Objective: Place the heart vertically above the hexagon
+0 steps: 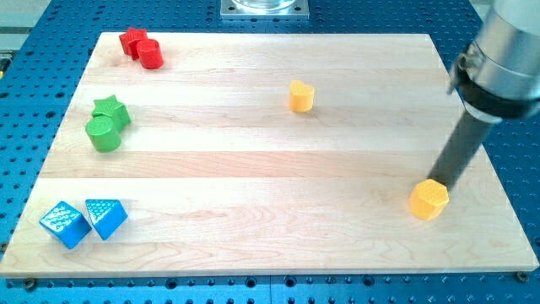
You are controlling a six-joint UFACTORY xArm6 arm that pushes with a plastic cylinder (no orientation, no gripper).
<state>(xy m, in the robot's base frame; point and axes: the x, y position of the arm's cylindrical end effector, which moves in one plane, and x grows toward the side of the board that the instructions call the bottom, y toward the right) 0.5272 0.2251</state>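
A yellow heart [301,96] lies on the wooden board, above the middle of the view. A yellow hexagon [429,199] lies at the view's lower right, near the board's right edge. My dark rod comes down from the upper right, and my tip [440,183] stands right at the hexagon's upper right side, touching it or nearly so. The heart is far to the upper left of my tip.
Two red blocks [141,47] sit together at the board's top left. A green star [112,109] and a green cylinder [104,134] sit at the left. Two blue blocks [83,221] lie at the bottom left. The board's right edge [498,181] is close to the hexagon.
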